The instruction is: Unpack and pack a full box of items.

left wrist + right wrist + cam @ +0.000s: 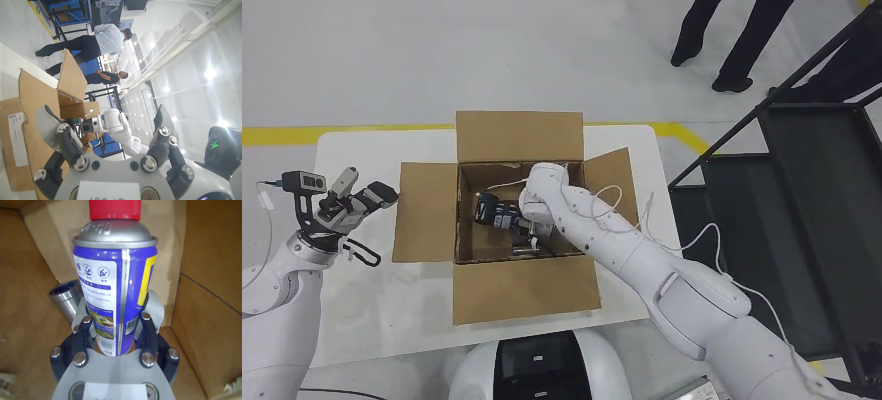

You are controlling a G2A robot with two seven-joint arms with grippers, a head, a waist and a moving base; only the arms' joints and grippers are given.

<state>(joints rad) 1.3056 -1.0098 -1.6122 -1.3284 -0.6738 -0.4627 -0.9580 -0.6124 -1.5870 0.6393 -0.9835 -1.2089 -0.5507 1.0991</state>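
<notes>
Bench [362,320], white, carries one open cardboard box [525,292] w/ all four flaps folded out. L hand [367,200] sits above the bench on the box's left side, clear of the flap. Its fingers [49,117] are spread apart w/ nothing btwn them. R hand [514,225] is down inside the box, clamped on a spray can [115,275] low on its body. Can is blue w/ a red cap [115,209], cap end pointing away from the wrist. Steel cylinder [64,296] lies on the box bottom just beside the can, hollow end showing; contact w/ the can can't be confirmed. Inner box walls are plain brown card. Beyond the bench: grey floor w/ yellow line [282,133]; black rack [782,200] off to the right.
</notes>
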